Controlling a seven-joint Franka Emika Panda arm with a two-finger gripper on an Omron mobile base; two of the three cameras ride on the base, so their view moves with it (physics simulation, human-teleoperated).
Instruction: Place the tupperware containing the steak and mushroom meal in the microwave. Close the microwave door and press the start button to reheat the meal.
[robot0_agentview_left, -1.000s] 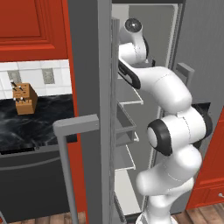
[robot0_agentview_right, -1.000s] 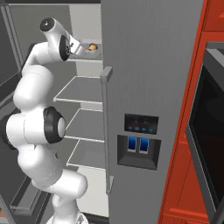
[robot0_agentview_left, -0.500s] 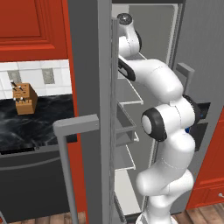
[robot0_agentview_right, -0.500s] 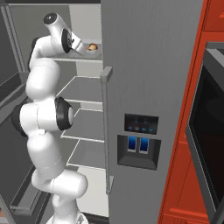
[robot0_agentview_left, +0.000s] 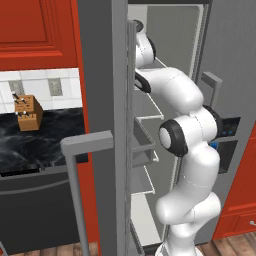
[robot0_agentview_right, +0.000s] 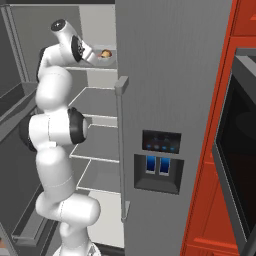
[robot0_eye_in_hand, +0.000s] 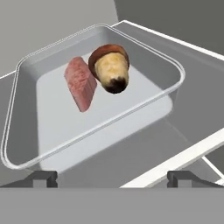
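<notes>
Grey fridge shelf (robot0_eye_in_hand: 183, 109) up top holds the tupperware (robot0_eye_in_hand: 26, 109), near its front edge. I am still at the fetching step. My claw (robot0_eye_in_hand: 111, 178) is wide open and holds nothing. Next I must grip its near rim. Inside: one steak (robot0_eye_in_hand: 81, 84), one mushroom (robot0_eye_in_hand: 110, 68).

Tupperware (robot0_eye_in_hand: 26, 127): translucent whitish-grey. Steak (robot0_eye_in_hand: 81, 84): reddish-pink. Mushroom (robot0_eye_in_hand: 110, 68): brown cap, pale cream base (dark at the tip). Fridge door (robot0_agentview_right: 170, 90): flat grey, with a blue-lit dispenser panel (robot0_agentview_right: 158, 165). Cabinets (robot0_agentview_left: 35, 30): red. Countertop (robot0_agentview_left: 30, 145): black marbled. Knife block (robot0_agentview_left: 27, 112): brown.
</notes>
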